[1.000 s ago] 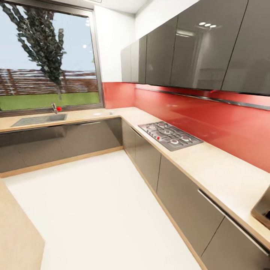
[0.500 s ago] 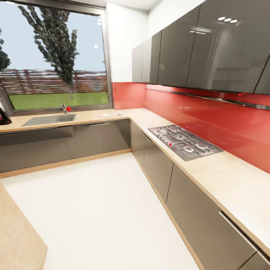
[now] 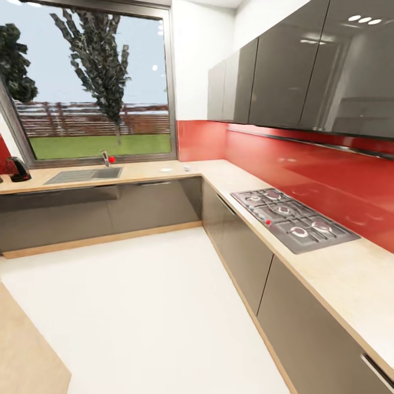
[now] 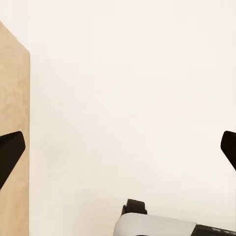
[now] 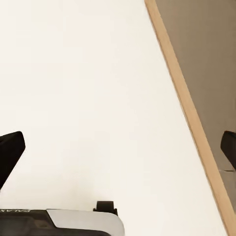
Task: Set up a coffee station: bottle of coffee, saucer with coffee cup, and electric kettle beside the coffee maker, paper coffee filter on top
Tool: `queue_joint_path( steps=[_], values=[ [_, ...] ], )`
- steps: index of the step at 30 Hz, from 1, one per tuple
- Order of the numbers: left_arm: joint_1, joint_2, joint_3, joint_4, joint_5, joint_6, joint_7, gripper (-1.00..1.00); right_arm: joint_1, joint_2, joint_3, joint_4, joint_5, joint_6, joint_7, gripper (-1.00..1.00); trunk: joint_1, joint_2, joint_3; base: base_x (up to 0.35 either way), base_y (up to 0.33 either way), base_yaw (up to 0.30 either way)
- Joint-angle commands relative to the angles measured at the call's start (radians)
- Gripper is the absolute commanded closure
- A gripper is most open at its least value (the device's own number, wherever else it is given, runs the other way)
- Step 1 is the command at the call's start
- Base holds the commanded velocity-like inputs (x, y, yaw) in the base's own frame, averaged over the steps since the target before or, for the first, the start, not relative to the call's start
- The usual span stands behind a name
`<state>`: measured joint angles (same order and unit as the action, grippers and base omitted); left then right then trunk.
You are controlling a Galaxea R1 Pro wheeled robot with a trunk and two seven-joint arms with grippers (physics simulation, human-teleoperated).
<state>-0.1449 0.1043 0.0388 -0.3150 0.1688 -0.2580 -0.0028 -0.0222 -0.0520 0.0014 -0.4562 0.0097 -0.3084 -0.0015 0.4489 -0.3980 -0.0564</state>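
Head view, electric kettle (image 3: 17, 169) upright on far countertop (image 3: 142, 173) beside sink (image 3: 85, 175); both end effectors spread wide, holding nothing

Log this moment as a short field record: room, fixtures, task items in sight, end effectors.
room: kitchen with an L-shaped countertop
sink: under the window
hob: on the right run of the countertop
task item: dark electric kettle at the far left of the counter
left end effector: open, empty, over the floor
right end effector: open, empty

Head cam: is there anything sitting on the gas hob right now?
No. The gas hob on the right-hand countertop shows only its bare burners and grates, with no pot or other item on it.
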Motion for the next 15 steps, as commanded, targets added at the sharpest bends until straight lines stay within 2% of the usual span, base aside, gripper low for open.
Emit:
queue_joint_path(
  steps=[1, 8, 15],
  values=[
    [-0.001, 0.0, 0.0, 0.001, 0.006, -0.003, 0.0, -1.0, -0.001, 0.0, 0.0, 0.001, 0.001, -0.003, 0.0, -1.0, 0.001, -0.002, -0.002, 0.336, 0.0, 0.003],
    [-0.001, 0.0, 0.0, 0.001, 0.006, -0.003, 0.0, -1.0, -0.001, 0.0, 0.0, 0.001, 0.001, -0.003, -0.001, -1.0, 0.001, -0.002, -0.002, 0.336, 0.0, 0.022],
    [-0.001, 0.0, 0.0, 0.001, 0.005, -0.003, 0.0, -1.0, -0.001, 0.0, 0.0, 0.001, 0.001, -0.003, -0.002, -1.0, 0.001, -0.002, -0.002, 0.33, -0.062, 0.235]
  ],
)
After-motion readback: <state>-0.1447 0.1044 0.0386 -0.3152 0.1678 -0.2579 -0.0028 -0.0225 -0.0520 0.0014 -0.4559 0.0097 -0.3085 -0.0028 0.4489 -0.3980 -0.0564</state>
